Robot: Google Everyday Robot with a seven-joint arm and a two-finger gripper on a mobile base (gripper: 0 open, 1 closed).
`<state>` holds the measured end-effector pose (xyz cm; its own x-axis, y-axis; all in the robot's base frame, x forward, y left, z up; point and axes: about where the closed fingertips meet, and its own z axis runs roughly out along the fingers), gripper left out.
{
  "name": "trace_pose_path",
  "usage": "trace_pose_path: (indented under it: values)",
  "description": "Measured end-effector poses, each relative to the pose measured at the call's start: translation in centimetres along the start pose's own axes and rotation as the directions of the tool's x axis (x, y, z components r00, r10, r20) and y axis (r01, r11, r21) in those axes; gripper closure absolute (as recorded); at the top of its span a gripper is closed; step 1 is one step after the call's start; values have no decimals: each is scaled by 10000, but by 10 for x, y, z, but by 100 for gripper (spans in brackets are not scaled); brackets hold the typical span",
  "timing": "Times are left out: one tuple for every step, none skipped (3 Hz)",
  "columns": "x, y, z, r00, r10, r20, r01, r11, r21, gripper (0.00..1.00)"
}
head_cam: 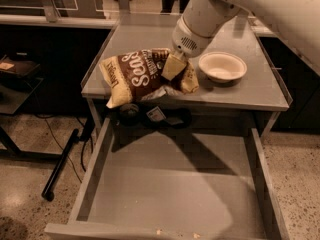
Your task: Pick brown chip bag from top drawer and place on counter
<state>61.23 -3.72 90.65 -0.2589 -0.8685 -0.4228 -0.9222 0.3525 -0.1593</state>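
Note:
The brown chip bag (142, 74) with white "Sea Salt" script hangs tilted over the front left part of the grey counter (150, 34), its lower edge near the counter's front rim. My gripper (175, 66) is shut on the bag's right end, under the white arm. The top drawer (175, 194) stands pulled open below, its flat bottom bare.
A white paper bowl (222, 66) stands on the counter just right of the gripper. Dark items lie in the shadow under the counter's front edge (155, 115). A black desk and cables are on the floor at the left.

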Motion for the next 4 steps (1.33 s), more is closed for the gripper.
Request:
trace_pose_path:
  values:
    - [-7,-7,-5,9999,62,126,-63,9999,116,100]
    - [-6,-9,4,9990,415,147,-413,9991,-130,100]
    - [-19,-23,16,9964,827,189,-819,9958,-410,100]
    - [-42,-39,22,9953,921,290,-905,9945,-532,100]
